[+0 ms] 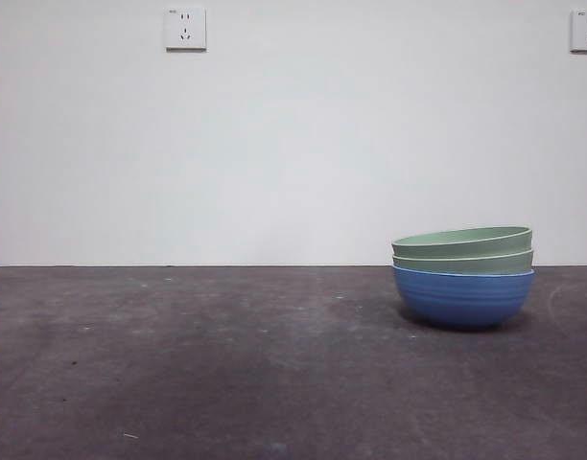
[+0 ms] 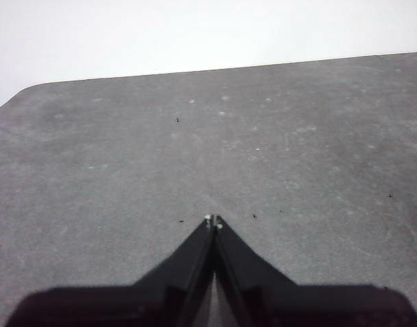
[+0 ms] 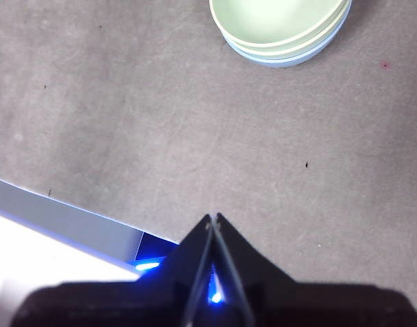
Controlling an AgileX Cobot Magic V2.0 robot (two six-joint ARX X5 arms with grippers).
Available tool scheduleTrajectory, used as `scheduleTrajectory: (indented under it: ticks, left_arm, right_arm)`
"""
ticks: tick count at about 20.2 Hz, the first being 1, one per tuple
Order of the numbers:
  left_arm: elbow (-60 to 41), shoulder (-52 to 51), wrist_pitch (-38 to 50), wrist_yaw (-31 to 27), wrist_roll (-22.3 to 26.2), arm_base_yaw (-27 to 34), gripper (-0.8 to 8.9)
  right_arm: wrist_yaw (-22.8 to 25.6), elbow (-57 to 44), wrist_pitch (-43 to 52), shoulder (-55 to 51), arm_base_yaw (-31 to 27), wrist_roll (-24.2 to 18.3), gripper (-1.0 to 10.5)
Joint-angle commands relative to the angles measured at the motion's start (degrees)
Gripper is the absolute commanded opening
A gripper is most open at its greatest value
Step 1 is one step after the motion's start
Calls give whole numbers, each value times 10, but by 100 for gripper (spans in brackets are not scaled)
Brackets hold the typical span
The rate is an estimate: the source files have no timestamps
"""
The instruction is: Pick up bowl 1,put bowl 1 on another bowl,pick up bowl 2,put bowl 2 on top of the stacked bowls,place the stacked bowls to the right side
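Note:
The stacked bowls [image 1: 463, 273] stand on the right side of the table: the blue ribbed bowl [image 1: 463, 297] at the bottom with two pale green bowls [image 1: 462, 250] nested in it, rims showing, the top one slightly tilted. From above, the right wrist view shows the same stack [image 3: 281, 30] well ahead of my right gripper [image 3: 213, 217], which is shut and empty. My left gripper [image 2: 213, 219] is shut over bare table, with no bowl in its view. Neither arm appears in the front view.
The dark grey tabletop [image 1: 226, 364] runs to a white wall with two sockets [image 1: 185, 29]. The table's near edge [image 3: 65, 218] and a blue light show beside the right gripper. The table's rounded far corner [image 2: 24, 92] shows in the left wrist view.

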Motion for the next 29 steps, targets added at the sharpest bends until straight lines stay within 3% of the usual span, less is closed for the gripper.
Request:
scheduleTrajectory:
  ticks: [1,11,17,20,24,29]
  left_arm:
    - [-8,-2,2,-1,-5,2,-3]
    - [-8,-2,2,-1,-5,2,-3]
    - [-9,-2,2,-1,-5,2,-3]
    - [-8,-2,2,-1,-5,2,-3]
    - [-8,-2,2,-1,-5,2,-3]
    - [-8,-2,2,-1,-5,2,-3]
  right_arm:
    - [-1,-5,1,0,0,-3,2]
    - [2,-5,13,-9,-13,-12,2]
    - [-5,-27,194,-137,-56,-16,2]
    - [-5,-115,320,-223,-82,-16,2]
    - [-4,-316,523,-346,-81,15,2]
    - [0,-465,640,-413,-70,27,2]
